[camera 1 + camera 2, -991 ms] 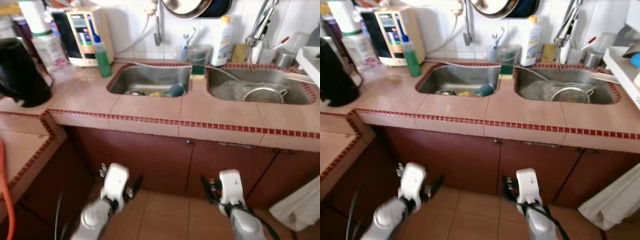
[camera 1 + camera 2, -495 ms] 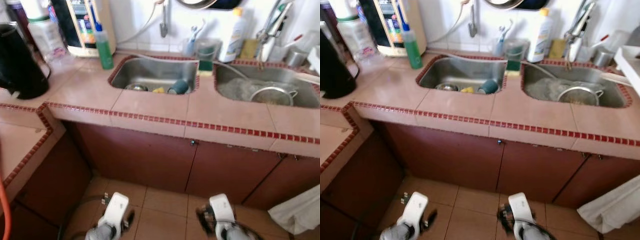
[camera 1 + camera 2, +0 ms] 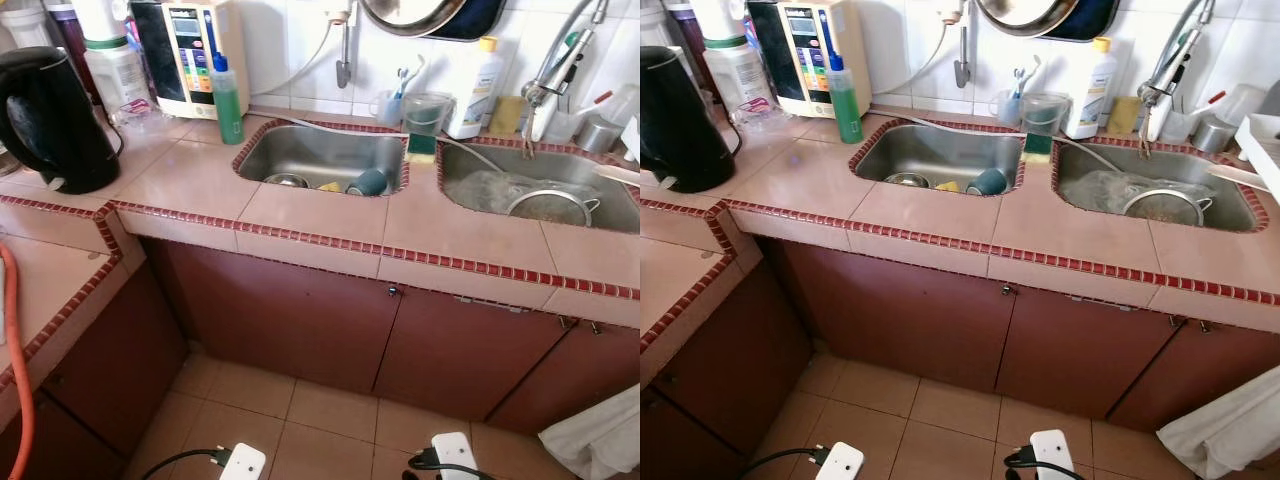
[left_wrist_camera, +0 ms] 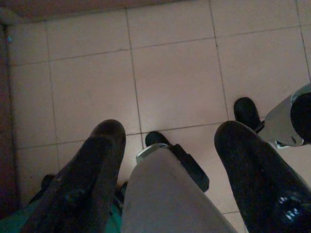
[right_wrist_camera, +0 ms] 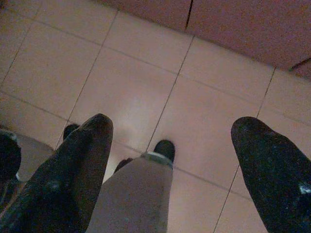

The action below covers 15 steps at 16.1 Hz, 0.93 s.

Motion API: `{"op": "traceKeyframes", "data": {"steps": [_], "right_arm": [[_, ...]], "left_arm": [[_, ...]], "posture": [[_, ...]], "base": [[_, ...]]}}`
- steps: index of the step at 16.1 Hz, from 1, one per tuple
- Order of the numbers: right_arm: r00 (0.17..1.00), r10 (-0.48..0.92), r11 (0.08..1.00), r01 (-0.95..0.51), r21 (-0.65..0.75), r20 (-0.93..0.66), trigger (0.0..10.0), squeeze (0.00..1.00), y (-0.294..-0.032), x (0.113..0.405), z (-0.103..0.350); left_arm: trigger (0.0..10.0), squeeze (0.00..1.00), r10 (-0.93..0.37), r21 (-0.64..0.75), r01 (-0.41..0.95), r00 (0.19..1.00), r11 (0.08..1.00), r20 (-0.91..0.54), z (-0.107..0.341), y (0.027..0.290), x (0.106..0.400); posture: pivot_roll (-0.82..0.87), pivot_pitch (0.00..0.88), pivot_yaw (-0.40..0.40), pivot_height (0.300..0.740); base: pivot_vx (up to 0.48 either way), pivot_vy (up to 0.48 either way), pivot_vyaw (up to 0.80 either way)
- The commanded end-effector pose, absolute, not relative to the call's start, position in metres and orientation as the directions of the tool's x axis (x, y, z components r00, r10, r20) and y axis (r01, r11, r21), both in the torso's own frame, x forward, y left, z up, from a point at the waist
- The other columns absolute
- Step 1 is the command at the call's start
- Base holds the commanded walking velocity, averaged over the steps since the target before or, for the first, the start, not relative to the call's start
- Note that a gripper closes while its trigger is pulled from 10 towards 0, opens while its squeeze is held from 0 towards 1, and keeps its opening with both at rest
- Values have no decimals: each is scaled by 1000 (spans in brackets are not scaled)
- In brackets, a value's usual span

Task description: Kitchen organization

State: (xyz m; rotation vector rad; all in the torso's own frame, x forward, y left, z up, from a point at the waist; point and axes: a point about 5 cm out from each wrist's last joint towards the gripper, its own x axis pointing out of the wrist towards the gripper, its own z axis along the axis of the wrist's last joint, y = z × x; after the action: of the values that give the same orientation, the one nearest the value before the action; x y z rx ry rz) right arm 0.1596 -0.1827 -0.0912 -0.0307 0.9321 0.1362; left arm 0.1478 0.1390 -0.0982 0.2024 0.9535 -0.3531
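A tiled counter [image 3: 320, 215] carries two steel sinks. The left sink [image 3: 310, 150] holds a teal cup [image 3: 368, 182], a metal bowl [image 3: 287, 181] and something yellow [image 3: 329, 187]. In the right sink [image 3: 480, 185] lies a wire strainer [image 3: 553, 205]. Both arms hang low over the floor, far below the counter; their white wrists, left [image 3: 243, 463] and right [image 3: 453, 455], peek in at the bottom edge. My left gripper [image 4: 170, 131] is open above the floor tiles, holding nothing. My right gripper [image 5: 173, 124] is open too, also empty.
A black kettle [image 3: 50, 120], a water purifier [image 3: 195, 55] and a green soap bottle [image 3: 227, 95] stand at the back left. A white bottle [image 3: 475, 75] and a faucet [image 3: 555, 75] are behind the sinks. Brown cabinet doors [image 3: 300, 320] close the front. A white cloth [image 3: 600, 445] hangs at lower right.
Both arms have dropped from mid-picture to the bottom edge. The camera has shifted, so the counter and sinks sit differently in view.
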Motion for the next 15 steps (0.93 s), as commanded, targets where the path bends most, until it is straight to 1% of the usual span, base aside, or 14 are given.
{"op": "traceKeyframes", "data": {"steps": [1, 5, 15], "right_arm": [[578, 87, 994, -102, 34, -811, 10000, 0, -185, 157, -92], [564, 77, 996, -78, 40, -822, 10000, 0, -185, 154, -94], [519, 54, 998, -61, 26, -853, 10000, 0, -192, 137, -100]], "left_arm": [[10000, 0, -198, 28, 389, 528, 921, -826, -97, 142, 152], [10000, 0, -171, 61, 391, 530, 918, -831, -95, 153, 157], [10000, 0, -203, 52, 424, 533, 904, -821, -94, 151, 158]], "posture": [[-82, 0, 5, 740], [-88, 0, 16, 740], [-92, 0, 7, 740]], "base": [[0, 0, 0], [0, -480, 0], [0, -480, 0]]}}
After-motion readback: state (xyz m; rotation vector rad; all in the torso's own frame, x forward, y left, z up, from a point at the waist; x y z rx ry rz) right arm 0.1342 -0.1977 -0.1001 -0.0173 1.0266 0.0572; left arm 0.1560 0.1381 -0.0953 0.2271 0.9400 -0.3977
